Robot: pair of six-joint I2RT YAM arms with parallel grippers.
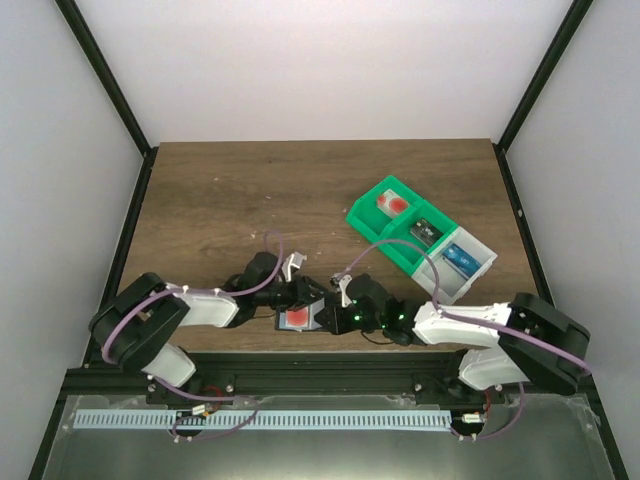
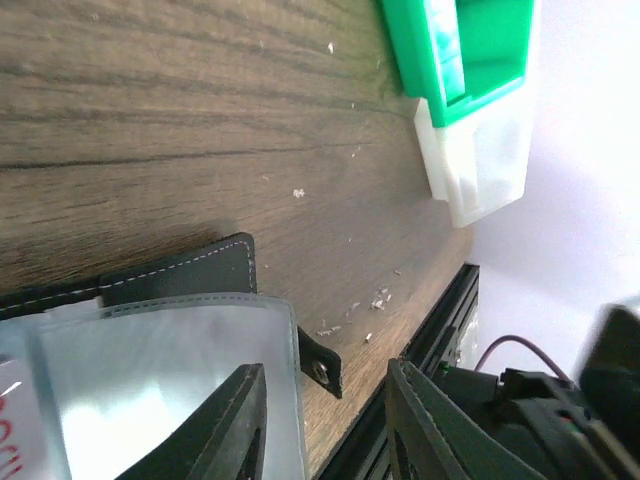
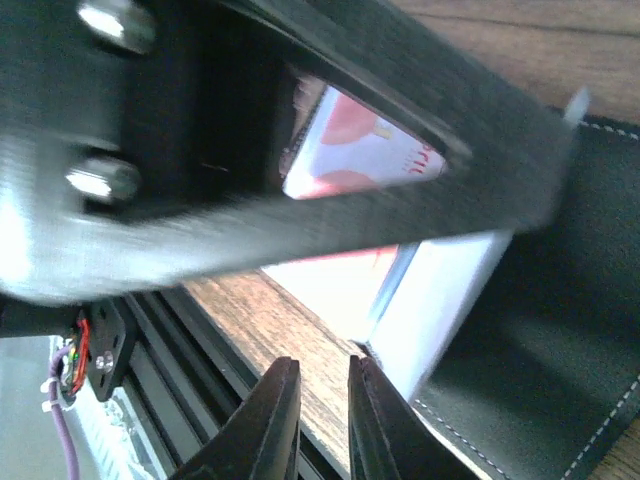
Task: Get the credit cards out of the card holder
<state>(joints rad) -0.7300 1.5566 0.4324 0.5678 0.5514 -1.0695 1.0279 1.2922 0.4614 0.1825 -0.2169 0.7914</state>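
The card holder (image 1: 318,322) lies open near the table's front edge, with a white, red-blotched credit card (image 1: 297,320) in it. My left gripper (image 1: 303,297) is open above it. In the left wrist view one of its fingers (image 2: 232,428) sits over the holder's pale inside (image 2: 150,365), and the black tab (image 2: 322,366) shows between the jaws. My right gripper (image 3: 322,395) hovers at the holder's (image 3: 545,350) near edge with its jaws a narrow gap apart and only wood between them. The credit card (image 3: 365,150) shows behind the blurred left gripper.
At the back right stand a green tray (image 1: 372,222) and a clear-white tray (image 1: 484,262), with a red-blotched card (image 1: 391,205), a dark card (image 1: 428,232) and a blue card (image 1: 460,256) in them. The black frame rail (image 1: 330,372) runs along the front edge.
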